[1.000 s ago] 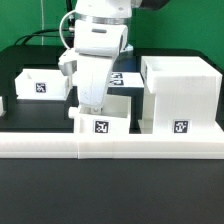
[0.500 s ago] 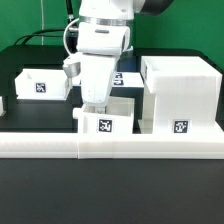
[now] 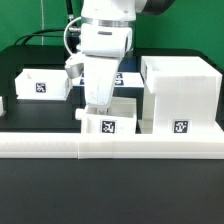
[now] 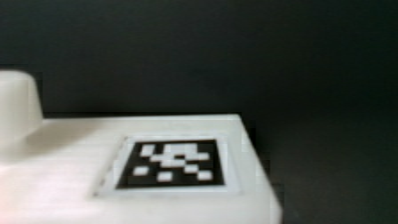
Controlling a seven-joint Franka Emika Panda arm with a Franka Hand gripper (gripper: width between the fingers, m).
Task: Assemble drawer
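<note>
Nudged toward the exterior view's right, drawer tray (image 3: 124,124) shows a patterned tag (image 3: 108,127), no lettering; end effector (image 3: 97,105) grip: can't tell.

Matt white plastic drawer (image 3: 178,95), matt black table (image 3: 110,195)

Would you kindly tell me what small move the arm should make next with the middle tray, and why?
Probably slide the middle tray toward the exterior view's right, to the large casing: the gripper is down at the tray, and a narrow dark gap separates tray from casing.
</note>
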